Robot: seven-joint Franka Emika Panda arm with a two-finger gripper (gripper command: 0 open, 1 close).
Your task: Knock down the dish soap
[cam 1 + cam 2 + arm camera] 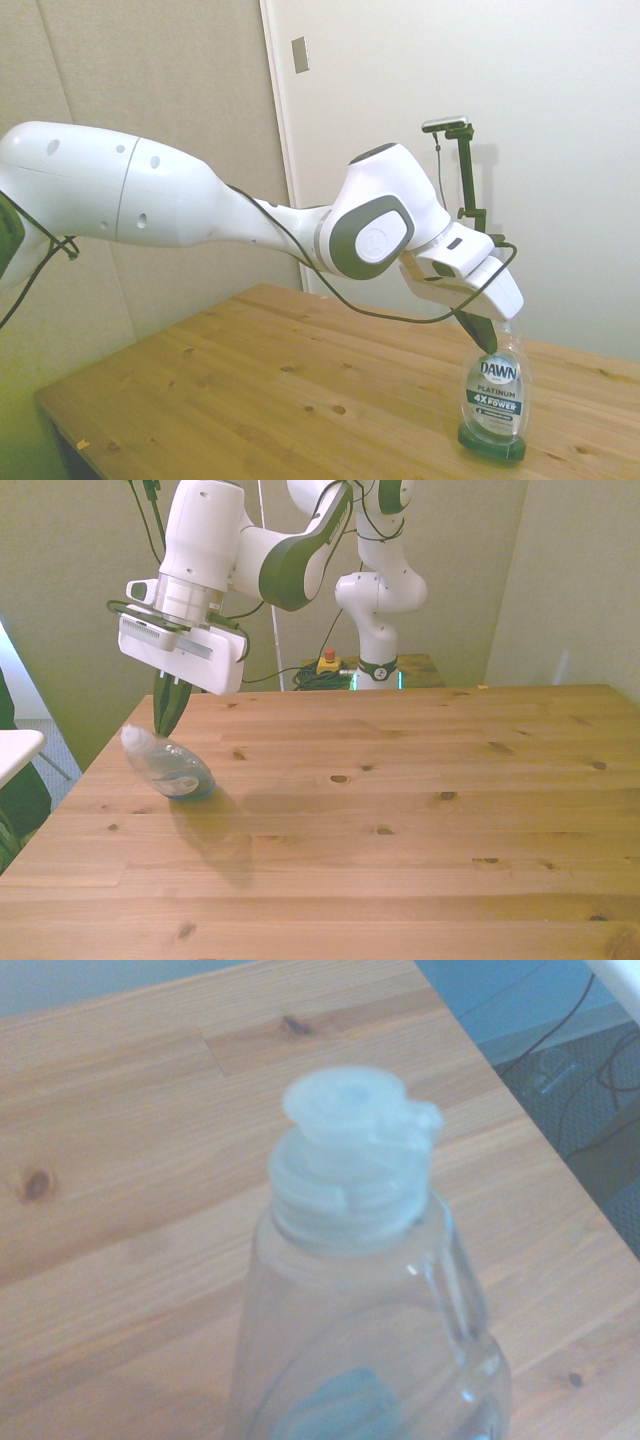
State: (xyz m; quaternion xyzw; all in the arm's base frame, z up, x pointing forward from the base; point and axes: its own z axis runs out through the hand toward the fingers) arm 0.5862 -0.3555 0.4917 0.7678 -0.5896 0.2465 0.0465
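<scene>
Dish soap (168, 767) leans mid-tip near the table (400, 810) edge on the front view's left, my gripper (166, 718), fingers pinched together and empty, at its cap (350, 1110), and I judge a hard shove could send it overboard.

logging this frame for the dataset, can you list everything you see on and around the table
dish soap: one, clear bottle with white cap, blue label and green liquid at the bottom; near the table edge at the front view's left, tilted there, right under the gripper
table: one, light wood with knots, bearing only the bottle
red button box: one, red on yellow, behind the table's far edge
cables: dark bundle beside the button box
gripper: one, dark fingers close together, at the bottle's cap
arm: one, white with grey joints
</scene>
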